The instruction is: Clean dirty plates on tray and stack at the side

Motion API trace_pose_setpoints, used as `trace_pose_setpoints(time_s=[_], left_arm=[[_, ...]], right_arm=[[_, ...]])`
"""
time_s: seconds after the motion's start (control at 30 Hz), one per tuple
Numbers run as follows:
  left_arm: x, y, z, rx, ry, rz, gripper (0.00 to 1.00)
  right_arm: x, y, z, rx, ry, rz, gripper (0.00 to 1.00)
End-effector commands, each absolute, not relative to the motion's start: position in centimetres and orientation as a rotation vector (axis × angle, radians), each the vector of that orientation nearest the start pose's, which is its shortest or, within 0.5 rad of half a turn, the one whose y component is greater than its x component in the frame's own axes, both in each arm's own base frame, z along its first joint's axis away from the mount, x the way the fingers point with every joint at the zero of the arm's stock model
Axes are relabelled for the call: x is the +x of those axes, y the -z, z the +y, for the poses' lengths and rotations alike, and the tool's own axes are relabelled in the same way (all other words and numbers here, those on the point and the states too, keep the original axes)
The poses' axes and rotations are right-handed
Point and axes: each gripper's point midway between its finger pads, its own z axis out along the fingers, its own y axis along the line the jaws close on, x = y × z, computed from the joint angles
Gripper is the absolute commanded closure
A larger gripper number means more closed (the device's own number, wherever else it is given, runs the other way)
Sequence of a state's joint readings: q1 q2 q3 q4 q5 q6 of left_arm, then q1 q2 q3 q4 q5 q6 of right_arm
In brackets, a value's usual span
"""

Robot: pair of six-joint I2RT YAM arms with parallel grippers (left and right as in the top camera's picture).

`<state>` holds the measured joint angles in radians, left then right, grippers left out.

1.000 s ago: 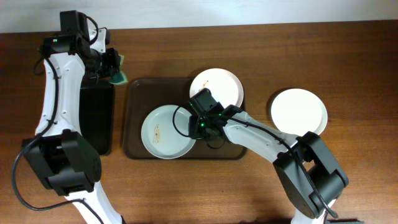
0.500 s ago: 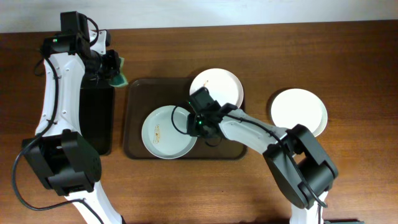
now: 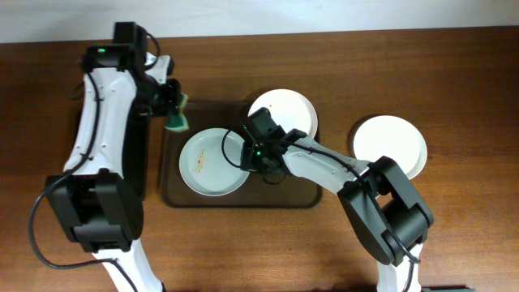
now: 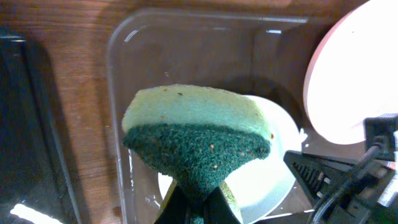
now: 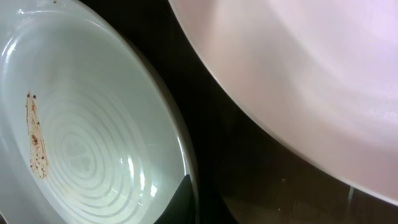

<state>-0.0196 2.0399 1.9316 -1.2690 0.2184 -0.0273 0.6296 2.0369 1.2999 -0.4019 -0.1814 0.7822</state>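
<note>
Bright even light; glare on the tray (image 4: 199, 56), blurred wrist close-ups.

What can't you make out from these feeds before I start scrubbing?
- Whether the right gripper is shut on the mint plate: its wrist covers the fingers overhead, and the right wrist view cuts them off at the bottom.
- The mint plate's stain, left wrist view: the sponge hides it.
- Crumbs on the rear plate: too small overhead, blurred in the right wrist view.
</note>
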Motion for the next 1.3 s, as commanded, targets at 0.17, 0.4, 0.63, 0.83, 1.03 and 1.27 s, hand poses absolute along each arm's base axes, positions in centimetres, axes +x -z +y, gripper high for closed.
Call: trace_pose_setpoints(time_s=[0.17, 0.4, 0.63, 0.83, 1.03, 1.27], left_arm=[[40.3, -7.2, -5.0, 0.185, 0.265, 3.049, 0.99], [38.2, -2.1, -8.5, 0.520, 0.510, 2.955, 1.00], [36.7, 0.1, -9.5, 0.639, 0.509, 2.935, 1.00], [35.1, -0.8, -13.5, 0.900, 0.674, 2.837, 1.00], [34.5, -0.1, -11.7, 0.749, 0.526, 2.988, 1.00], [37.4, 0.8, -1.4, -0.019, -0.118, 3.088, 1.00]], right_arm=[[35.8, -0.4, 29.7, 0.166, -0.593, 2.869, 0.96], [35.6, -0.4, 29.7, 0.156, -0.597, 2.876, 0.96], [35.6, -0.4, 29.8, 0.156, -0.598, 2.876, 0.96], [35.6, -0.4, 29.7, 0.156, -0.596, 2.877, 0.96], [35.6, -0.4, 29.7, 0.157, -0.594, 2.879, 0.96], [35.6, -0.4, 29.7, 0.157, -0.595, 2.879, 0.96]])
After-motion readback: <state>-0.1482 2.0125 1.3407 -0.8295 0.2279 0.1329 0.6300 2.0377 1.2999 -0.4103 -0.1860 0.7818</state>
